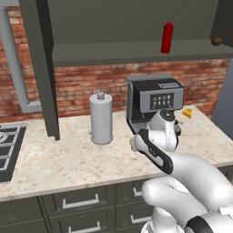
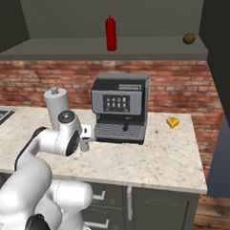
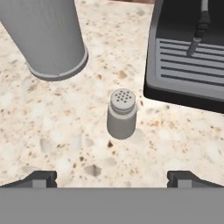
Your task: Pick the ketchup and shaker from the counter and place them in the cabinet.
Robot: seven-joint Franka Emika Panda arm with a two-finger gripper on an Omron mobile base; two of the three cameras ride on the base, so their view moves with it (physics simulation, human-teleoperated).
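Observation:
The shaker, small and light grey with a perforated cap, stands upright on the beige counter, just off the front left corner of the coffee machine. My gripper hovers above it, open wide, fingertips either side and clear of it, nothing held. In the right base view the shaker peeks out under my hand. The ketchup, a slim red bottle, stands upright on the shelf of the cabinet; from the right it is the ketchup.
A tall grey lidded canister stands left of the shaker. The black coffee machine sits at the back, with a yellow wedge to its right. A stove lies at the counter's left end. A small round brown item sits on the shelf's right end.

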